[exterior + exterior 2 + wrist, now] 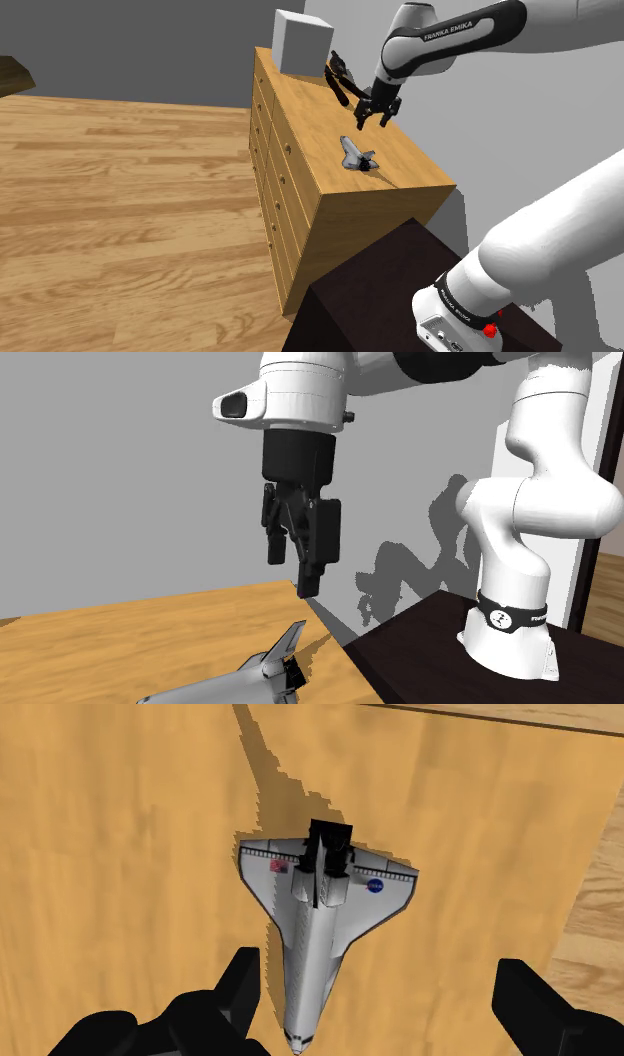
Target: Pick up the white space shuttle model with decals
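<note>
Shoulder view, L to R: white box (302, 42) at the dresser's (300, 112) far end, then the white shuttle (355, 155) lying flat mid-top, pincer (373, 121) hovering just above it. Step: approach, pre-grasp. Pincer is spread wide, empty. In wrist view the fuselage sits nearer one finger, so next move prob. needs a small sideways shift, then straight descent and closing across the body. Arm reaches over w/ hand pointing down.

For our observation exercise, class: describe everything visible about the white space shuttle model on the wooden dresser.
The white space shuttle model lies belly-down on the light wooden dresser top. Delta wings carry a reddish decal and a round blue one; the rear engine block is black. The open black gripper hangs above, not touching it.
</note>
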